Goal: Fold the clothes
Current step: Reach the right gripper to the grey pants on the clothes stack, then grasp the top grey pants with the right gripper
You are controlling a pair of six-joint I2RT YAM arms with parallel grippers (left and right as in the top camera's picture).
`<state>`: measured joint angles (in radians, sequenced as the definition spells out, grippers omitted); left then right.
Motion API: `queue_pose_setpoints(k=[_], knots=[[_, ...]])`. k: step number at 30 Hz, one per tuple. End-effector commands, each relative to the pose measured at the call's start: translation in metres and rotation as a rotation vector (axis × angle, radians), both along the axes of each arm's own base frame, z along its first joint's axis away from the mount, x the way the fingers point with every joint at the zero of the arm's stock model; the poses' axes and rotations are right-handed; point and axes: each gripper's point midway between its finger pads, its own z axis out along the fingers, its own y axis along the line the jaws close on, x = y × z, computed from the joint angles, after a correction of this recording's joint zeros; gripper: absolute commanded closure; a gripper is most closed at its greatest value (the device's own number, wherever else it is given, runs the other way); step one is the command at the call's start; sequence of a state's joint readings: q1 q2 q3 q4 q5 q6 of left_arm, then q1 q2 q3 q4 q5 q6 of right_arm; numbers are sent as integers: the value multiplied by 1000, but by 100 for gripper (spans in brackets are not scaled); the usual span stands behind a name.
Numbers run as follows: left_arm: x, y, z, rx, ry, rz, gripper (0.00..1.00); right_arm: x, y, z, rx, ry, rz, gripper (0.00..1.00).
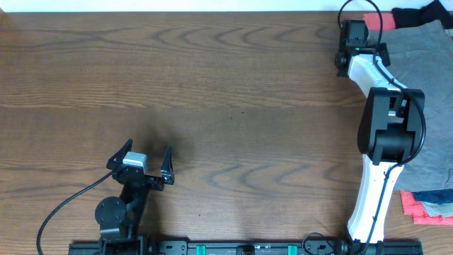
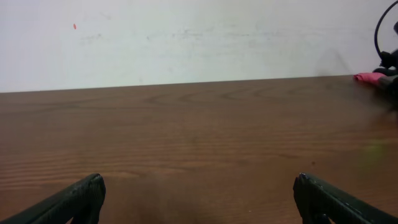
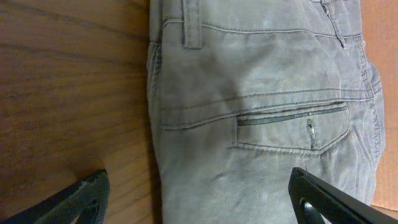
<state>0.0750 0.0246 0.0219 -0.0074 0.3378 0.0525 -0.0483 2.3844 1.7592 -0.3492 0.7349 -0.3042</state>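
The grey shorts (image 1: pixel 425 78) lie flat at the table's right side. In the right wrist view the grey shorts (image 3: pixel 261 106) show a back pocket, a belt loop and their left seam against the wood. My right gripper (image 3: pixel 198 202) hovers open over that edge. One fingertip is above the table and the other above the cloth, with nothing held. Overhead, the right gripper (image 1: pixel 356 37) sits at the top right, beside the shorts. My left gripper (image 1: pixel 145 160) stands open over bare wood at the lower left. In its own view the left gripper (image 2: pixel 198 199) holds nothing.
A black garment (image 1: pixel 422 13) and a red one (image 1: pixel 372 20) lie at the back right corner. Coral-red cloth (image 1: pixel 425 210) and navy cloth (image 1: pixel 433 195) lie at the front right. The right arm (image 1: pixel 386 127) reaches along the shorts' left side.
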Motion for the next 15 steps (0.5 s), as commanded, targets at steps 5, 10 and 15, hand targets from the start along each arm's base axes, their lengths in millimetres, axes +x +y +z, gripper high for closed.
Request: queue_pose_setpoints(k=[5,10,15], knots=[[-1,-2,-17,-1,51,-17,2,-4,-24,-15,-8,26,-38,10],[-1,-2,-17,-1,51,-17,2,-4,-28,-16,6,17,-43,14],[-1,-2,-17,-1,51,-17,2,-5,-33,-16,19,-7,-72,37]])
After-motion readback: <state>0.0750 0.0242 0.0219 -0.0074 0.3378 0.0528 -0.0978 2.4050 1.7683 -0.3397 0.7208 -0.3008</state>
